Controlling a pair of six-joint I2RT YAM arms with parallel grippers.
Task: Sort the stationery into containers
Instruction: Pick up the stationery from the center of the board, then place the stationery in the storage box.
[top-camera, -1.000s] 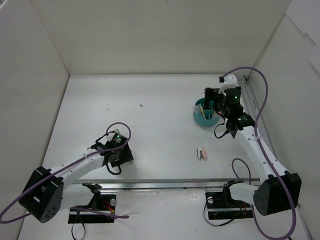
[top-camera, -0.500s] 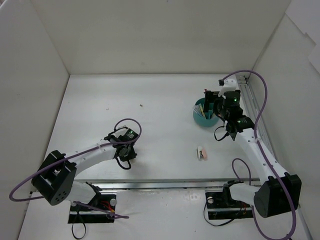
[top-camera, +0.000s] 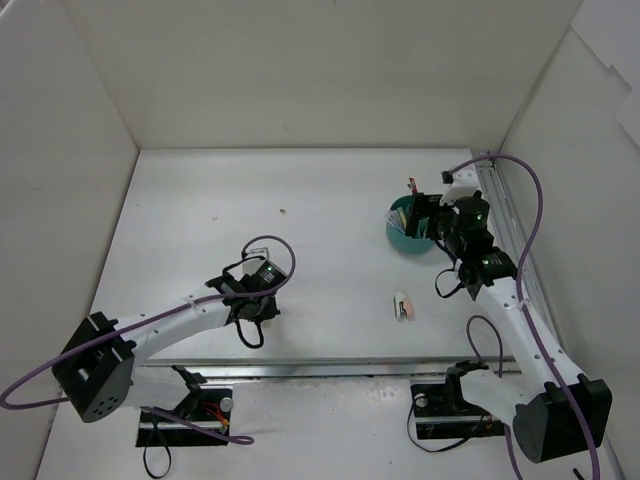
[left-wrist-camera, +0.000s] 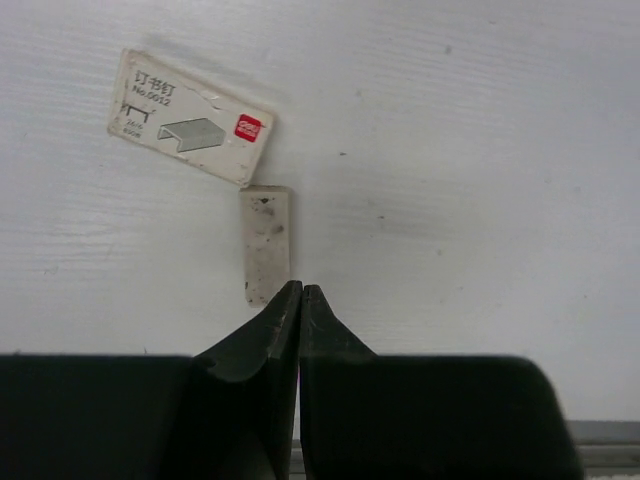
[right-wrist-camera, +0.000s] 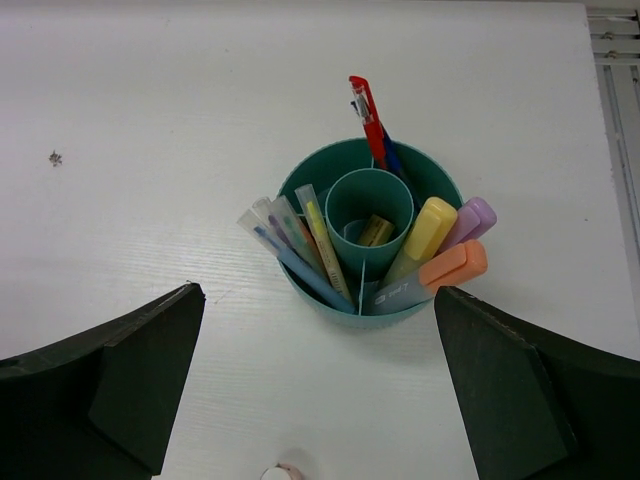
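A white table (top-camera: 200, 200) is seen from above, with two robot arms mounted at its near edge. Close to the right edge, towards the far side, a teal cup (right-wrist-camera: 300, 190) is stood upright. Most of the stationery is already lodged in its outer compartments. A red pen (right-wrist-camera: 365, 110) is leaned towards the far edge, clip end up, and the highlighters (right-wrist-camera: 428, 232) (yellow, purple, orange) are leaned towards the right edge, caps up.

The right gripper (right-wrist-camera: 318, 295) is held above the cup, jaws spread wide with nothing between them, probably so that items can be dropped in.

Nearer the near edge, left of the middle, a white eraser (left-wrist-camera: 267, 243) is laid flat, its far end just beside a corner of a small box of staples (left-wrist-camera: 190, 118). The eraser's long axis is pointed straight at the left gripper (left-wrist-camera: 300, 295), whose jaws are pressed together on nothing. They would have to be parted before the eraser could be taken across its narrow sides.
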